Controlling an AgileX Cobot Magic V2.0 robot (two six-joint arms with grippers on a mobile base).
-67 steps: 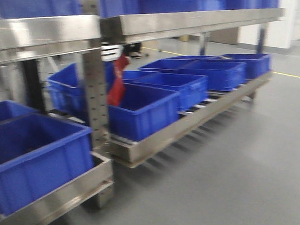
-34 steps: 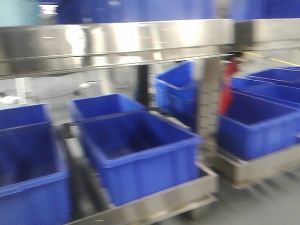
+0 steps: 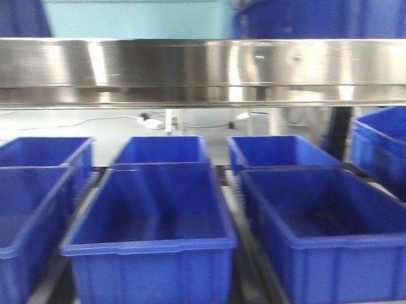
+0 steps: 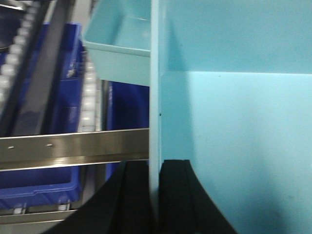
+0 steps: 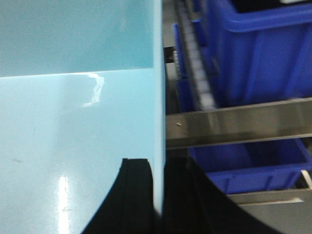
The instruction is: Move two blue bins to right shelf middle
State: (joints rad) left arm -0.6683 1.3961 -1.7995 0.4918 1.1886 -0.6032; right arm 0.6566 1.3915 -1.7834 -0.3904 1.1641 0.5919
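Seemingly, both jaws tight on pale blue bin (image 4: 234,146) (one wall each).

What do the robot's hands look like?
The left end effector and right end effector each have two matte black fingers, flat on the inside and curving wider toward the base. No cables or markings show.
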